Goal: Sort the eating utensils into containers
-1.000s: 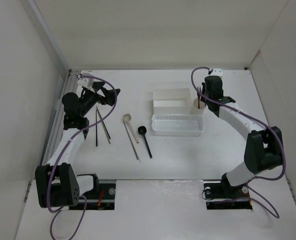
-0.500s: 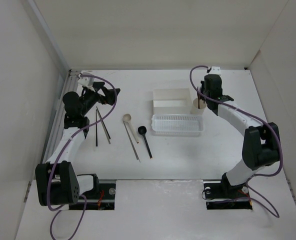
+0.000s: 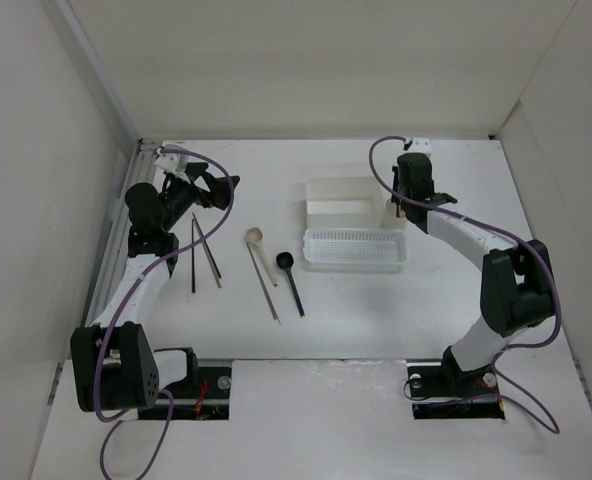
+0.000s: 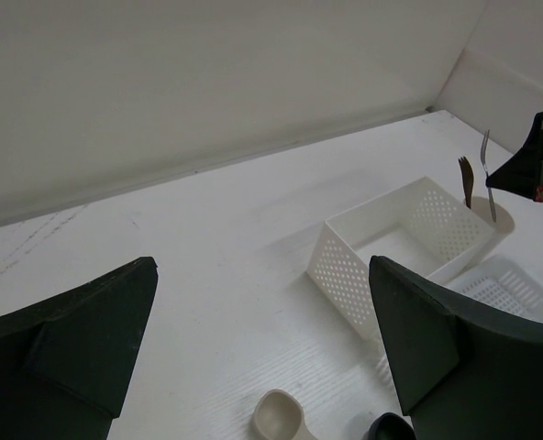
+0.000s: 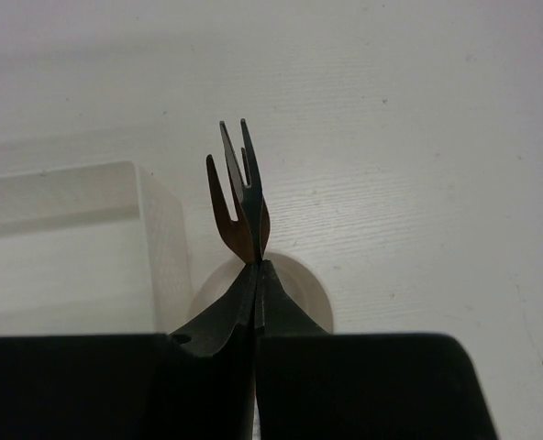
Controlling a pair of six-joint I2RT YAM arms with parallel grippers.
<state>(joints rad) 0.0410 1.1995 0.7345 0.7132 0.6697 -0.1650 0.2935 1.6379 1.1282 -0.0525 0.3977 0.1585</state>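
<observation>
My right gripper (image 5: 258, 266) is shut on a small metal fork (image 5: 249, 174), held tines-up right over the cream cup (image 5: 301, 286). A second, brownish fork (image 5: 227, 215) stands in that cup. From above, the right gripper (image 3: 404, 195) hides most of the cup, beside the white square box (image 3: 341, 200). The mesh basket (image 3: 356, 250) lies in front of the box. The beige spoon (image 3: 254, 237), the black spoon (image 3: 284, 260), a pale stick (image 3: 266, 285) and dark sticks (image 3: 201, 255) lie on the table. My left gripper (image 3: 221, 185) is open and empty above the sticks.
The left wrist view shows the square box (image 4: 382, 243), the basket (image 4: 515, 289), the cup with both forks (image 4: 492, 215), and the beige spoon bowl (image 4: 281, 420) and black spoon bowl (image 4: 391, 427) below. White walls close in the table on three sides.
My right gripper has shifted a little to the left with the fork and now covers the cup from above. The left arm has not moved.
</observation>
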